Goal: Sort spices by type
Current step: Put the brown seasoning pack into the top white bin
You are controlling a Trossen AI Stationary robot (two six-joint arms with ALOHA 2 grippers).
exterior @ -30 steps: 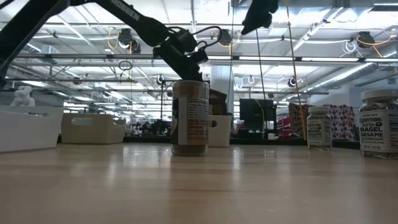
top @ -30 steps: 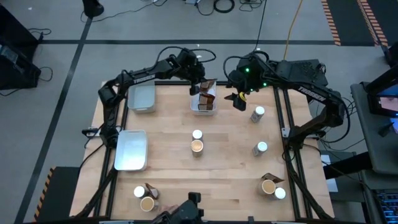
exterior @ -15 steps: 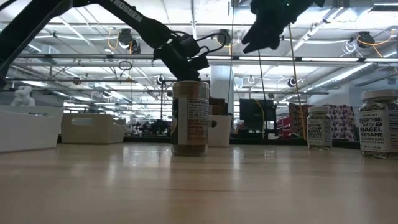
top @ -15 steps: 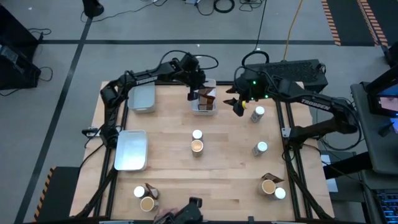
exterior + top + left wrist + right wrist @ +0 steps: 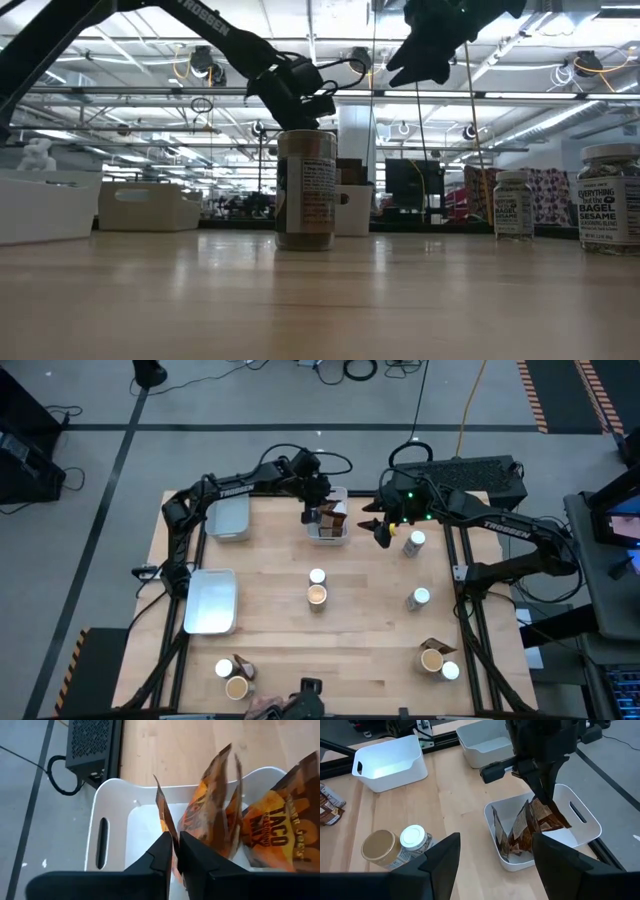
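left pincer [image 5: 312, 512] poised over the small white bin [image 5: 343, 536] at the far middle of the surface [image 5: 370, 630], fingers [image 5: 165, 851] nearly together with the top edge of a dark brown packet [image 5: 164, 817] caught between them, that packet standing inside the bin; clenched on it as far as the left wrist view tells. two more taco-mix packets [image 5: 280, 822] upright in the same bin just beside the held one, leaning against each other. right pincer [image 5: 381, 532] hanging above the surface just to the right of the bin, fingers [image 5: 442, 857] spread and holding nothing, a white-topped jar [image 5: 415, 542] close on its right. spices elsewhere: a white-topped jar [image 5: 317, 576] touching a tan-topped jar [image 5: 317, 595] at the middle of the surface, well apart from both pincers; a lone white-topped jar [image 5: 420, 598] toward the right edge; a cluster at the near right corner of one tan-topped jar [image 5: 432, 659], one white-topped jar [image 5: 450, 671] and a brown packet [image 5: 433, 645]; a matching cluster at the near left with a white-topped jar [image 5: 223, 669], a tan-topped jar [image 5: 237, 687] and a packet [image 5: 243, 666]. two larger pale trays [image 5: 210, 600] along the left side.
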